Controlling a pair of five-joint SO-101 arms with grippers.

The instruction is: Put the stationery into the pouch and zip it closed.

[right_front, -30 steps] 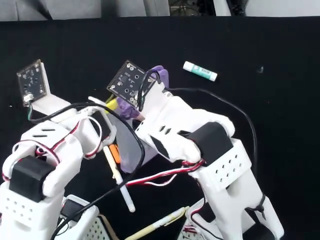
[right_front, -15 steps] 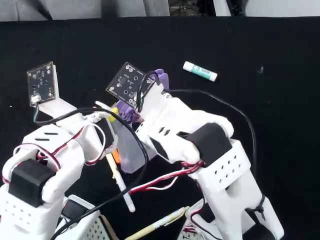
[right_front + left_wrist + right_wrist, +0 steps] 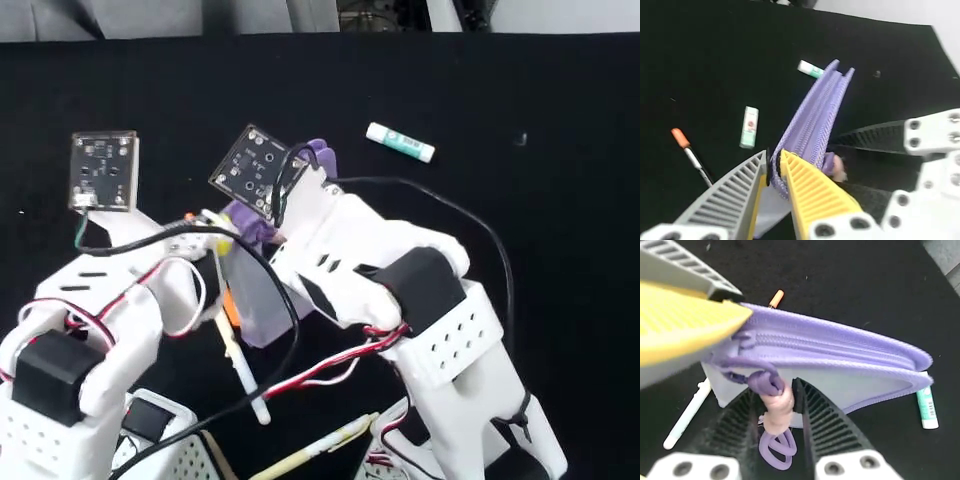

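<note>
**Both grippers clamped on one end of the purple pouch, stationery lying around it**

The purple zip-up fabric pouch [image 3: 258,300] is held on edge between the two arms, over the black cloth-covered table [image 3: 560,220]. The left gripper [image 3: 771,162] has a grey ribbed finger and a yellow ribbed finger [image 3: 810,190]. They are pressed together on the near end of the zip seam, with the woven purple edge squeezed between them.

At that same end, the right gripper [image 3: 775,390] has its two black ribbed fingers [image 3: 822,425] closed on the zip pull [image 3: 777,412]. The pull is a purple cord loop with a pale pink bead. The bead sits right between the fingers and the cord loops out past it. The two grippers are just beside each other.

The top band of the pouch has a ribbed, knitted look, with two rows running side by side along its length. The panel under it is paler, smooth and half see-through. From here I cannot tell whether the zip is closed all along, or whether anything is inside.

The rest lies out on the cloth:
- A white stick with a green label [image 3: 400,141] is well apart, beyond the far end of the pouch.
- A small white and green rectangular block [image 3: 749,127] lies beside the pouch.
- A thin pen with an orange cap [image 3: 690,155] is near that block.
- A long white pen [image 3: 240,360] lies near the pouch's lower edge.
- A cream-coloured pen [image 3: 310,455] lies by the base of the right arm.
</note>
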